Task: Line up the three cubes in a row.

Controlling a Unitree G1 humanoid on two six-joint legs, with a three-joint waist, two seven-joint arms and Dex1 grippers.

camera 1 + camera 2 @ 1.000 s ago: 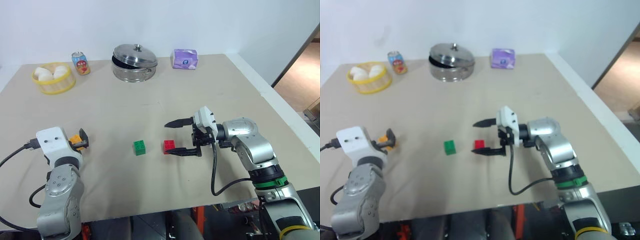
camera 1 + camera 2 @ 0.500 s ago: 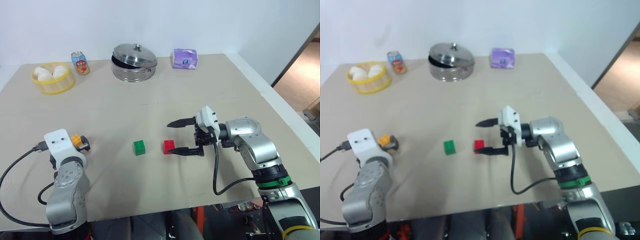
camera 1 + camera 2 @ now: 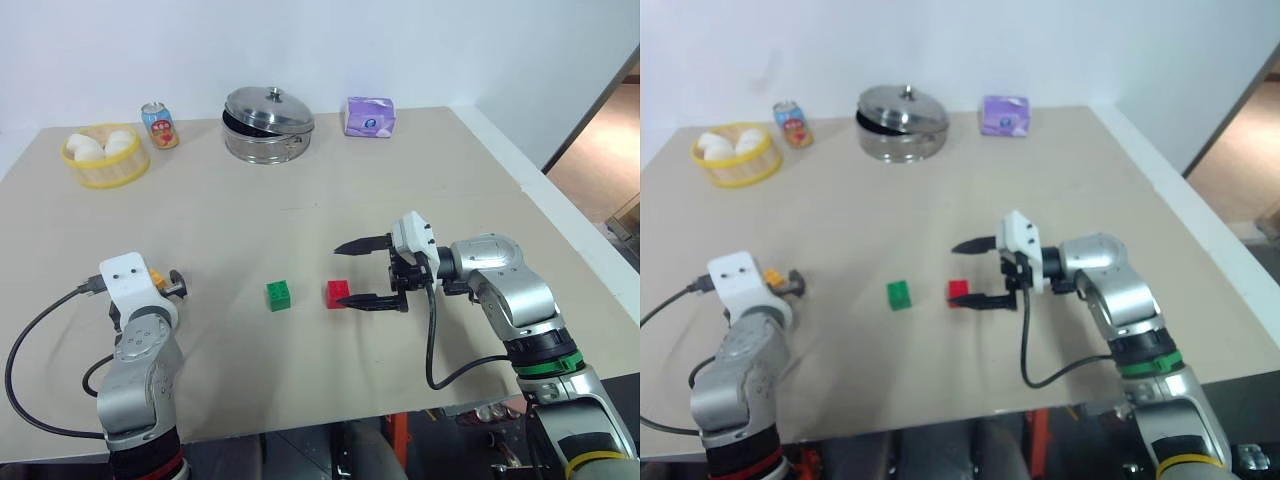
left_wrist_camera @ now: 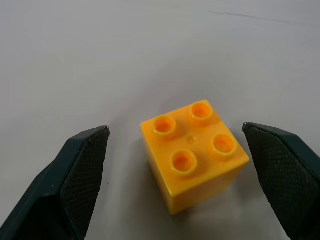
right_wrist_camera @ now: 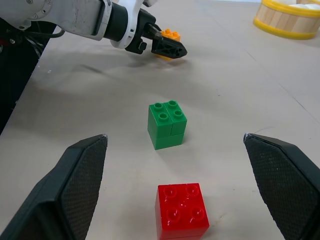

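The small orange-yellow studded plastic block (image 4: 194, 154) is mostly hidden behind the left gripper (image 3: 165, 285) in the head views; only a sliver of it shows beside the white wrist housing. In the left wrist view it stands studs up on the beige tabletop (image 3: 300, 200), between the two black fingers (image 4: 75, 170), with a visible gap on each side: the jaws are spread and not touching it.

The small green studded plastic block (image 3: 279, 294) and the small red studded plastic block (image 3: 339, 293) stand side by side near the tabletop's middle, apart from each other. The right gripper (image 3: 360, 272) hovers just beside the red block with its jaws spread wide, pinching nothing.

Along the far edge stand a yellow-rimmed basket of white buns (image 3: 106, 155), a printed soda can (image 3: 160, 126), a lidded steel pot (image 3: 268, 125) and a purple tissue pack (image 3: 370, 117), well apart from the blocks.
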